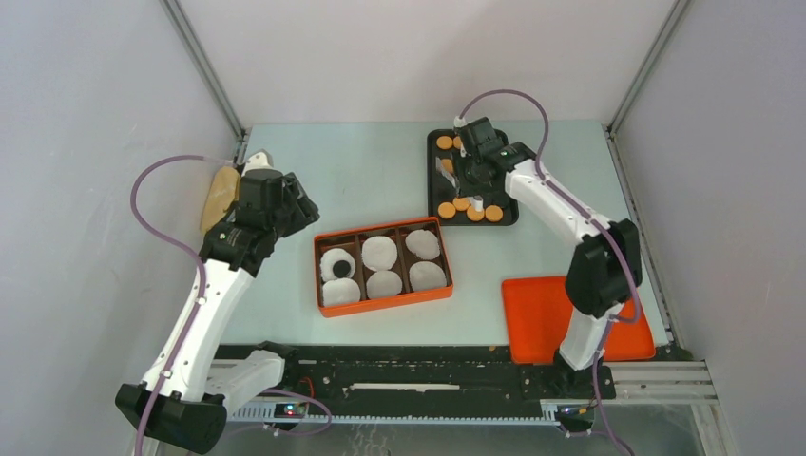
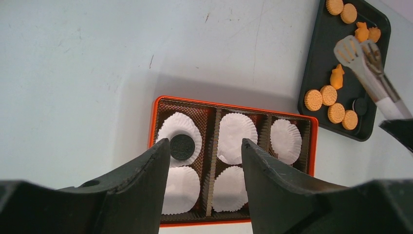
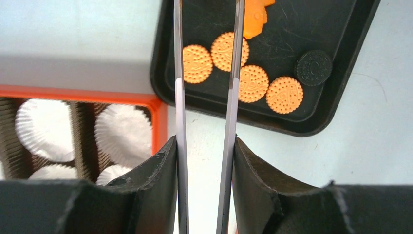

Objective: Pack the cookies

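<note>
Orange box [image 2: 234,101] sat mid-table [image 2: 97,58] with six white liners [image 2: 234,131] in it, two per compartment. One black cookie [image 2: 182,147] was already in the far liner of the box's left compartment. All the others were on the black tray [image 2: 321,53] just past the box's far right corner: round orange cookies [image 3: 197,63], a couple of odd-shaped orange ones [image 3: 255,17] and a second black cookie [image 3: 314,67]. Over there the right gripper [image 3: 204,141] had its jaws clamped on metal tongs [image 3: 178,73], and the tong tips hung over the tray, slightly apart. Off the box's left side the left gripper [image 2: 205,142] hovered, jaws apart with nothing between them. Right of the box, toward the near edge, lay a flat orange lid [image 1: 542,318].
</note>
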Controlling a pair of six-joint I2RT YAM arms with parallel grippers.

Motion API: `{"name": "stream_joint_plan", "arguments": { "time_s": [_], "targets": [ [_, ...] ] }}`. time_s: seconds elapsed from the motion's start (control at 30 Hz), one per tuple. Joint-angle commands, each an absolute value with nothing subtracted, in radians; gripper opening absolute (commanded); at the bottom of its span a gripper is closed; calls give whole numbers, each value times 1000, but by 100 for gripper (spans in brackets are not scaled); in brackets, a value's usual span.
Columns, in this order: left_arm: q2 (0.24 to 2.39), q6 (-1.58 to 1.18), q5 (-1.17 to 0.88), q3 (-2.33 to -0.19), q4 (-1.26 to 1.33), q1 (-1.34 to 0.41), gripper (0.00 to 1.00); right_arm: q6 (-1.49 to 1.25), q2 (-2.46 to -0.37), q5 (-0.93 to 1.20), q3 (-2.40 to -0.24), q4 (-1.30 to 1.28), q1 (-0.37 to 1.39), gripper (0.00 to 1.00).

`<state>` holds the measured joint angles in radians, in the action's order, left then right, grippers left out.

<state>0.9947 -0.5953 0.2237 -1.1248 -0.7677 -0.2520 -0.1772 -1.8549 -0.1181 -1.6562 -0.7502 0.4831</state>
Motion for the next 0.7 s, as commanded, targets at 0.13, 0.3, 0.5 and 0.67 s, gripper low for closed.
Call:
{"name": "stream_joint_plan", "arguments": {
  "time_s": [0.13,0.3,0.5,0.67],
  "targets": [
    [987,-587,229,-1112,-740,-233,61,-161,-1581,-130,-1623,-780,612,16],
    [1004,-571,238,-1138,-746,-204,61,-169,-1465,-45,-1524,-786,753,17],
    [1032,-577,191,-1131,-732,-186,61,-202,-1444,-54,-1414,-789,924,18],
    [1027,-583,182,-1116,-724,-184,60,-211,-1466,-41,-1378,-773,987,18]
  ]
}}
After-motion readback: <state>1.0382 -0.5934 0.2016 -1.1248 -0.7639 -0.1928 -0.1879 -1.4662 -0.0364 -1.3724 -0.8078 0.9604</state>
